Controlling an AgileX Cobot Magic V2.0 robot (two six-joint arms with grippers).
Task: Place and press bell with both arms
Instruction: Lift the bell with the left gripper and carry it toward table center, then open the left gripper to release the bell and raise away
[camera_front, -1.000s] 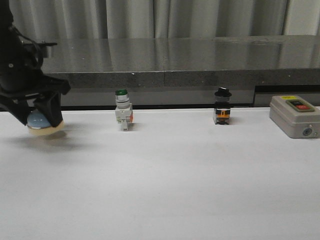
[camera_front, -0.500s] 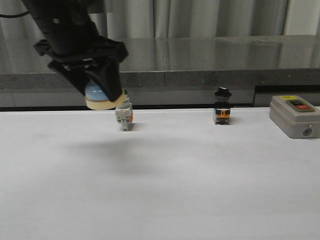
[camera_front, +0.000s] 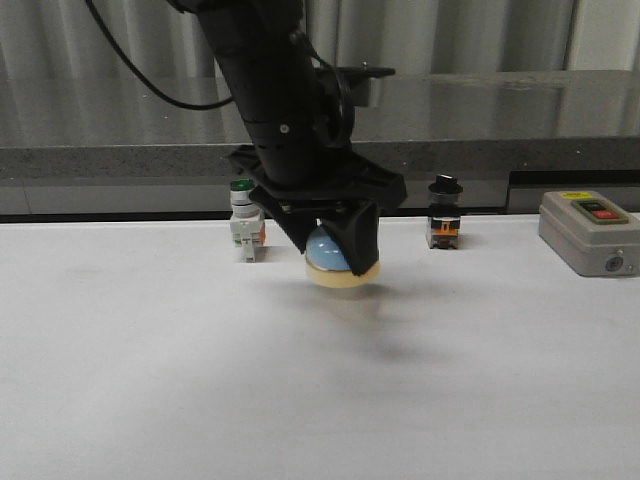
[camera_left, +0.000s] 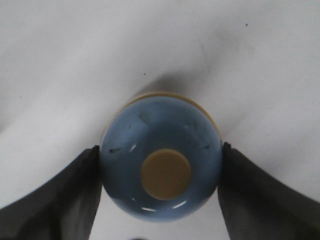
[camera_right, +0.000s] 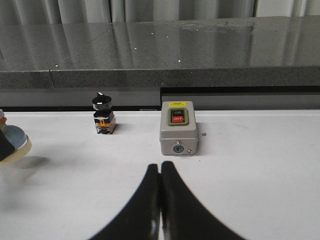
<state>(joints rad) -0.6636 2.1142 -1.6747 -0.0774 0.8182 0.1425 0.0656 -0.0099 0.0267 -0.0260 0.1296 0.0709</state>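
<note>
Your left gripper (camera_left: 161, 172) has its two black fingers (camera_left: 50, 197) pinching the small shiny light-blue dome bell (camera_front: 341, 259), one on each side of the dome. The cream button (camera_left: 165, 174) on top sits right btwn them and points up, so the bell is upright. Its cream round base looks just above the white desk (camera_front: 320, 400), w/ a soft shadow under it; you can't tell if it touches yet. It hangs near the middle of the desk, a bit toward the back edge.

Your right gripper (camera_right: 160, 200) has its fingers pressed together, holding nothing. It is well up over the desk on the right side, well apart from the bell. From it, the bell lies off to its left.

So the press is for the right arm, I think: it must go left and come down on the button once the left arm sets the bell down and lets go.

Along the back edge stand a green-capped white switch (camera_front: 245, 225), a black-knob switch (camera_front: 445, 213) and a grey box w/ red button (camera_front: 590, 232).
</note>
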